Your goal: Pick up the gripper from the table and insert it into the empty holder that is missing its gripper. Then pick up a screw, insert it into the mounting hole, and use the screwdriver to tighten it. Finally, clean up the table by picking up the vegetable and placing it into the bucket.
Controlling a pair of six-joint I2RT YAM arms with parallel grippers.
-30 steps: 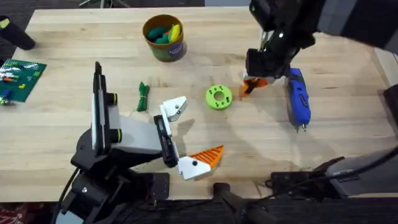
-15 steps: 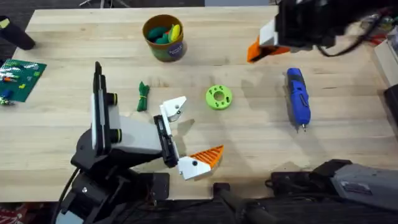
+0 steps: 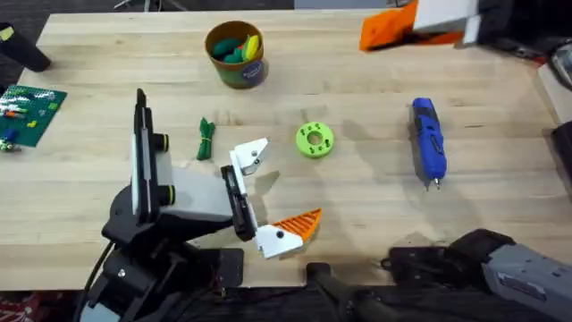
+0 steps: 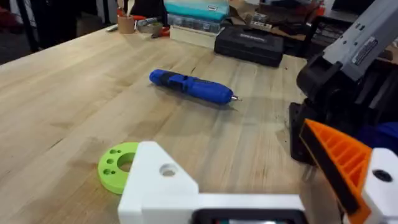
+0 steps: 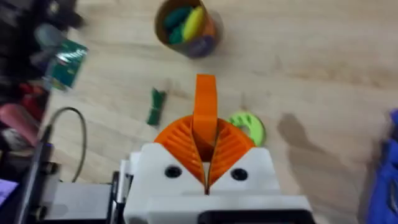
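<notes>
The gripper (image 5: 205, 112) is pinched between right fingers (image 5: 230, 146).

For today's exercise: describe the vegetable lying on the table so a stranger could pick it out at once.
Start at the brown bucket. Nearer the arm bases and slightly left lies the vegetable, slender and dark green. The green disc to its right is round, brighter and holed.

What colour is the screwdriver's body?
Blue, with a dark grip; the screwdriver shows best in the overhead view.

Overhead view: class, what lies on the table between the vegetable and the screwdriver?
A green disc lies between the vegetable and screwdriver.
</notes>
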